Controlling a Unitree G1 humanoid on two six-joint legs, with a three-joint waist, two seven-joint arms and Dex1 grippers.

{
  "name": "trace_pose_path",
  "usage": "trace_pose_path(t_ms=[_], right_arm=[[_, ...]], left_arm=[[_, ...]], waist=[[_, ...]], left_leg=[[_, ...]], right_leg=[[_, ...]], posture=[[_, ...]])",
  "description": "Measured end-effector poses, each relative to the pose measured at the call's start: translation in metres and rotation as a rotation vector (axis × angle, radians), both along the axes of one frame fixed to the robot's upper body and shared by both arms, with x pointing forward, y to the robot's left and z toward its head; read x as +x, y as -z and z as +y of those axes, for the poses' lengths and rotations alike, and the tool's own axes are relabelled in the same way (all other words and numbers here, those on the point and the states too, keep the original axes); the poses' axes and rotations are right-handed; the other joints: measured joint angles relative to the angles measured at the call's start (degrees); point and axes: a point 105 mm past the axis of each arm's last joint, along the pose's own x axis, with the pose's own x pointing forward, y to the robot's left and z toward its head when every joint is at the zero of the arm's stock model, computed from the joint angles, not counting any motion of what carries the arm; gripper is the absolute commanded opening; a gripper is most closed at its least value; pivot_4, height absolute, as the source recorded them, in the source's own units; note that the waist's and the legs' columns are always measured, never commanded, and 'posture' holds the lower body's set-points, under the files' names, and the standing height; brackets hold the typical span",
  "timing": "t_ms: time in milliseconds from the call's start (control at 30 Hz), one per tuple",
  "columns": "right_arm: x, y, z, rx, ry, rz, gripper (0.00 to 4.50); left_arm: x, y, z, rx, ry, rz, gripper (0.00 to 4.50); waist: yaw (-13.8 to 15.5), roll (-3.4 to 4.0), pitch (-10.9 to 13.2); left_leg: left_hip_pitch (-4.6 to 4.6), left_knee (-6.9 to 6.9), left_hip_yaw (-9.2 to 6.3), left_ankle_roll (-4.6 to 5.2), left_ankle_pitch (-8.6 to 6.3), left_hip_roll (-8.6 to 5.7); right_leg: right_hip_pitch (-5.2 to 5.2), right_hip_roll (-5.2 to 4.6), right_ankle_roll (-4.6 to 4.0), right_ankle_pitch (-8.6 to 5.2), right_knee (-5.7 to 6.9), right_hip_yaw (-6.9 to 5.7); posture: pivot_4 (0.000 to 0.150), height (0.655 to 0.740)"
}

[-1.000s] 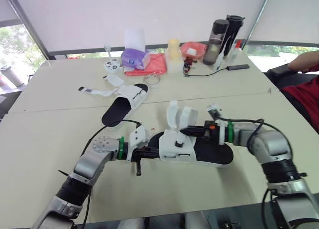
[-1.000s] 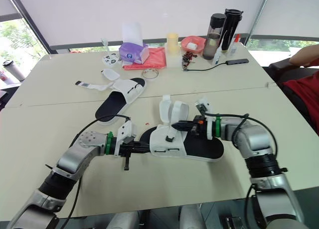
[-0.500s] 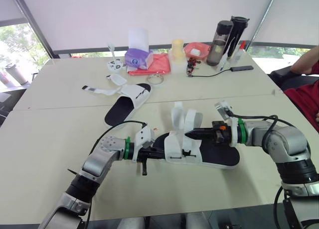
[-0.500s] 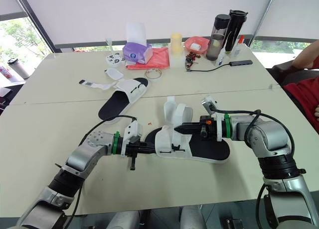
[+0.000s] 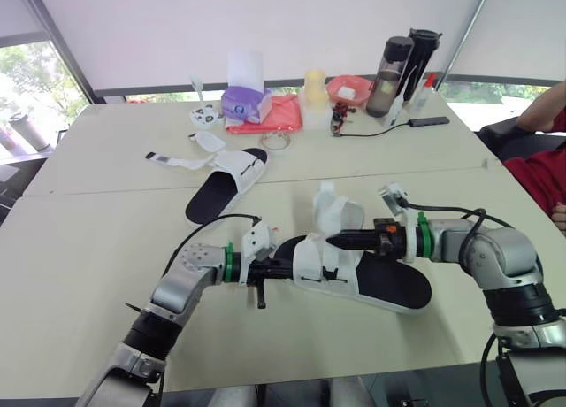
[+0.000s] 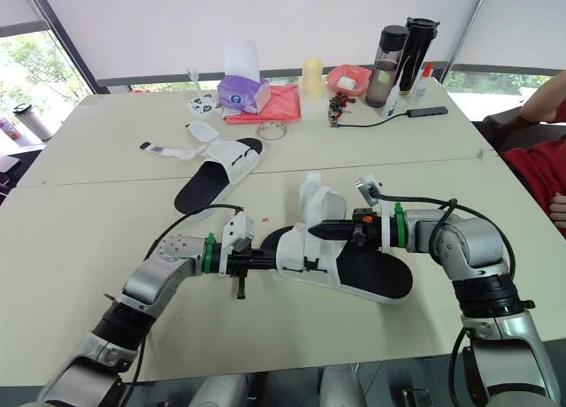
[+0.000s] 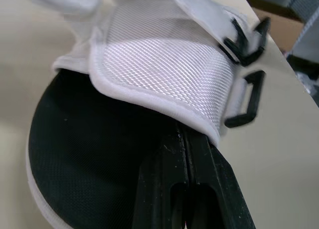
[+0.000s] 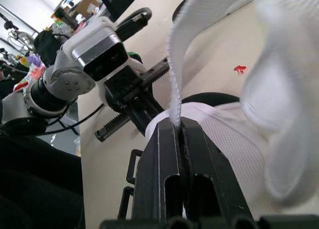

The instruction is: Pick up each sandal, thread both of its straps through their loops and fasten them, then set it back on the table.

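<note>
Two grippers shared the near sandal [image 5: 354, 274], which lay crosswise at the worktop [image 5: 88, 248] front, toe leftward. The left gripper [image 5: 292, 267] was clamped on the white upper's rim. The right gripper [image 5: 333, 241] pinched a raised strap [image 5: 329, 214]. The loops [image 7: 234, 47] faced the robot, so the strap probably had to cross toward them. The second sandal [image 5: 221, 184] lay behind, unfastened.

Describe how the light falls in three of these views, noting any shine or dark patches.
Left eye view: daylight through the blind and the window lights the table softly from behind. Left wrist view: the sandal shines on its white mesh, its black sole stays dark. Right wrist view: the strap is brightly lit.
</note>
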Motion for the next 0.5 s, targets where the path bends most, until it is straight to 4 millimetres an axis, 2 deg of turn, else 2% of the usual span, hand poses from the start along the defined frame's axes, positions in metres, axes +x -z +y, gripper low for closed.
trace_pose_path(t_ms=[233, 500], right_arm=[[-0.0008, -0.0005, -0.0043, -0.006, -0.001, 0.012, 0.03], [-0.0065, -0.0097, -0.0094, 0.054, -0.011, 0.119, 0.03]], left_arm=[[-0.0029, 0.0005, 0.0026, 0.015, 0.012, 0.01, 0.0], [-0.0047, 0.0018, 0.0038, 0.023, 0.014, 0.009, 0.0]], waist=[[-0.16, 0.0, 0.0], [-0.17, 0.0, 0.0]], left_leg=[[0.0, -0.01, 0.03, 0.0, 0.0, 0.02], [0.0, -0.02, 0.03, 0.01, -0.01, 0.04]], right_leg=[[-0.03, 0.02, 0.0, 0.0, 0.01, 0.0], [-0.04, 0.02, 0.0, 0.0, 0.01, 0.0]], posture=[[0.15, 0.74], [0.15, 0.74]])
